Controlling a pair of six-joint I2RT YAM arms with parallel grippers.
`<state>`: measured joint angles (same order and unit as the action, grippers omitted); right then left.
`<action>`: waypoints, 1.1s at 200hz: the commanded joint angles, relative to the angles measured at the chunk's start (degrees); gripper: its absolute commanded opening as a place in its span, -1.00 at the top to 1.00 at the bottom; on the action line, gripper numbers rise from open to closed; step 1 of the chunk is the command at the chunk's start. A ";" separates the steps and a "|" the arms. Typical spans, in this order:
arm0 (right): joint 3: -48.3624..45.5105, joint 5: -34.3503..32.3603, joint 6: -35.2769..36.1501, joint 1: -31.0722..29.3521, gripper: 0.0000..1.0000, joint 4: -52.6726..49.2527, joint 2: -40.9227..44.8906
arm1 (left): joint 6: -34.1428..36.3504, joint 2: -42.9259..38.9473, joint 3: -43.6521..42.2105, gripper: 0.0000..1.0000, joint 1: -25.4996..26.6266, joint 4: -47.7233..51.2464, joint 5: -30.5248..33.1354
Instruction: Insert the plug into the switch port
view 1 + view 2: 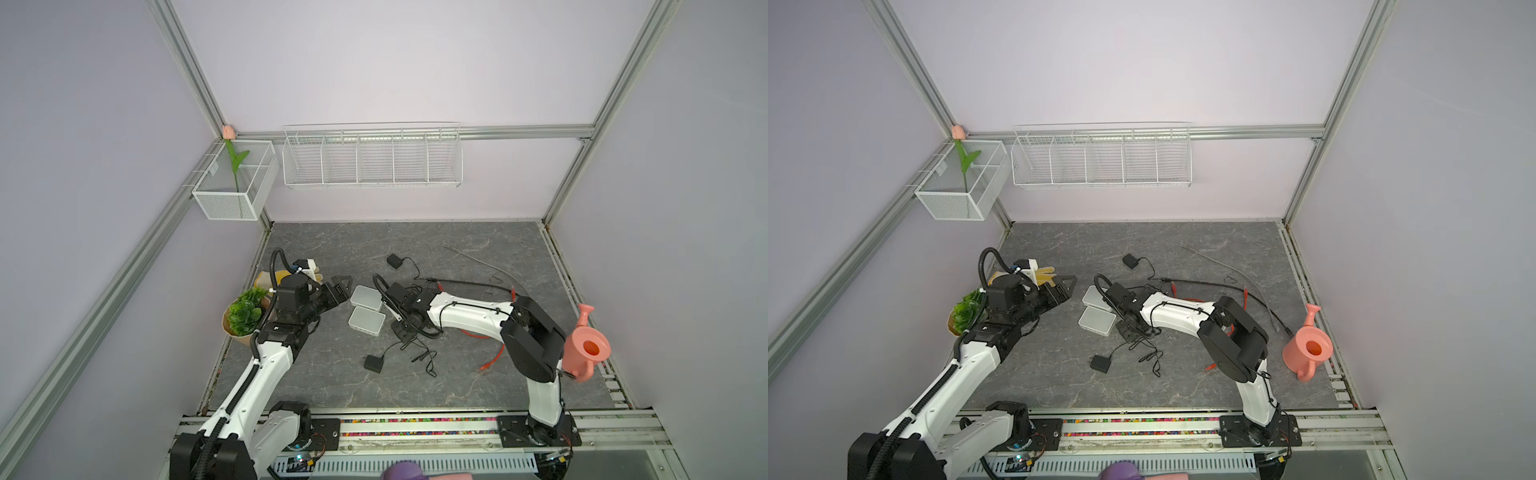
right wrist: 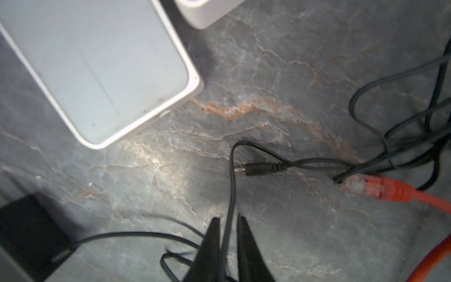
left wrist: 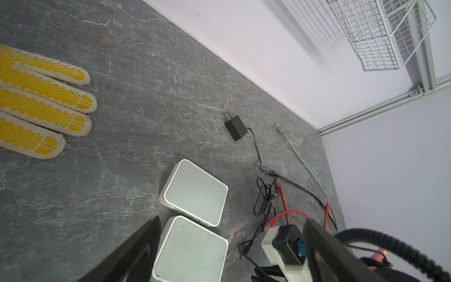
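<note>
Two white switches lie side by side mid-table, the far one (image 1: 366, 298) (image 3: 195, 193) and the near one (image 1: 366, 321) (image 3: 190, 251) (image 2: 97, 68). Beside the near switch, in the right wrist view, a black barrel plug (image 2: 258, 168) lies flat on the table. My right gripper (image 2: 228, 219) (image 1: 403, 330) points down, closing on the thin black cord (image 2: 231, 185) that loops toward that plug. The left gripper (image 3: 233, 219) (image 1: 345, 286) hovers open just left of the switches, holding nothing. No switch port shows.
Two black power adapters (image 1: 394, 261) (image 1: 373, 363) trail tangled cords. A red network cable (image 2: 395, 190) and a grey cable (image 1: 478, 257) lie right of the switches. A yellow glove (image 3: 36, 97), a potted plant (image 1: 245, 311), a pink watering can (image 1: 586, 349) and wall baskets (image 1: 372, 158) ring the table.
</note>
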<state>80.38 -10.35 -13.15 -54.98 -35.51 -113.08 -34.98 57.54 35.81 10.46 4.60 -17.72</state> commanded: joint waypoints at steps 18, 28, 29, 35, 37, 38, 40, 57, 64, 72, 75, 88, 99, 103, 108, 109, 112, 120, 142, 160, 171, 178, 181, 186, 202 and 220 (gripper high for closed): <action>0.49 -7.72 2.13 0.04 0.87 -0.05 7.92 | -0.34 0.16 0.39 -0.79 4.20 -0.53 -3.63; -0.02 -10.01 3.36 -0.06 0.87 0.25 10.22 | -0.64 0.70 0.90 -0.79 5.57 -1.27 -4.56; -0.08 -10.20 3.42 -0.09 0.87 0.21 10.45 | -0.71 0.72 0.91 -0.79 5.69 -1.35 -4.67; -0.42 -11.26 4.26 -0.07 0.87 0.46 11.68 | -1.21 1.10 1.08 -0.79 6.19 -2.13 -5.56; -0.58 -11.55 4.62 -0.09 0.87 0.55 12.12 | -1.44 1.15 1.10 -0.79 6.34 -2.44 -5.88; -0.62 -11.72 4.80 -0.11 0.87 0.67 12.37 | -1.56 1.25 1.10 -0.79 6.42 -2.60 -6.04; -0.72 -12.07 5.17 -0.10 0.87 0.83 12.82 | -1.79 1.37 1.03 -0.79 6.48 -3.07 -6.37; -1.83 -13.37 7.59 -0.07 0.87 1.52 15.83 | -5.10 2.74 0.39 -0.79 6.77 -7.94 -10.02; -2.40 -13.78 8.33 -0.08 0.87 1.83 17.02 | -6.83 3.62 0.02 -0.80 6.76 -10.50 -12.01; -3.06 -13.98 9.19 -0.09 0.88 2.18 18.26 | -9.36 5.08 -0.43 -0.80 6.86 -14.70 -14.59; -3.43 -14.12 9.33 -0.07 0.87 2.42 18.77 | -10.55 5.64 -0.70 -0.80 6.86 -16.25 -15.57; -5.04 -13.52 10.16 -0.12 0.88 3.64 21.08 | -15.55 8.85 -1.63 -0.81 7.49 -24.04 -19.11; -6.81 -12.17 11.04 -0.15 0.88 5.29 23.28 | -19.18 11.65 -2.10 -0.82 8.59 -29.97 -21.02; -7.52 -11.72 11.24 -0.22 0.87 5.83 24.09 | -20.49 12.65 -2.27 -0.82 8.98 -32.02 -21.44; -8.40 -11.19 11.46 -0.23 0.87 6.54 25.09 | -22.01 13.92 -2.24 -0.82 9.58 -34.61 -22.07; -8.57 -11.10 11.51 -0.31 0.87 6.70 25.27 | -22.21 14.18 -2.33 -0.82 9.75 -35.12 -22.13; -9.12 -10.84 11.60 -0.38 0.87 7.09 25.84 | -23.11 14.88 -2.25 -0.82 10.10 -36.61 -22.44; -10.51 -10.05 11.73 -0.35 0.87 8.11 27.30 | -25.65 16.97 -2.16 -0.83 11.07 -40.65 -23.10; -14.25 -8.66 11.74 -0.78 0.87 11.10 30.71 | -32.35 22.90 -1.31 -0.81 13.84 -50.43 -25.16; -15.86 -9.10 11.96 -0.88 0.87 12.55 32.39 | -37.20 27.51 -1.15 -0.76 15.54 -57.93 -25.72; -15.89 -9.87 12.18 -0.85 0.87 12.59 32.81 | -39.94 29.82 -1.27 -0.71 16.40 -62.22 -26.08; -15.80 -10.65 12.36 -0.85 0.87 12.57 32.88 | -41.48 31.06 -1.48 -0.69 16.94 -64.50 -26.23; -15.78 -11.04 12.43 -0.83 0.87 12.57 32.94 | -42.01 31.50 -1.56 -0.68 17.22 -65.43 -26.26; -15.66 -11.58 12.60 -0.83 0.88 12.63 32.98 | -42.66 32.01 -1.82 -0.67 17.54 -66.46 -26.14; -15.78 -13.03 13.14 -0.83 0.88 12.99 33.10 | -43.28 32.49 -2.77 -0.66 18.73 -67.05 -25.27; -15.78 -14.68 13.72 -0.83 0.87 13.19 32.76 | -42.97 31.86 -4.20 -0.65 19.70 -65.96 -23.66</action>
<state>65.23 -21.89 -1.23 -55.59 -24.12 -81.21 -74.32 89.91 33.43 28.93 -55.57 -42.02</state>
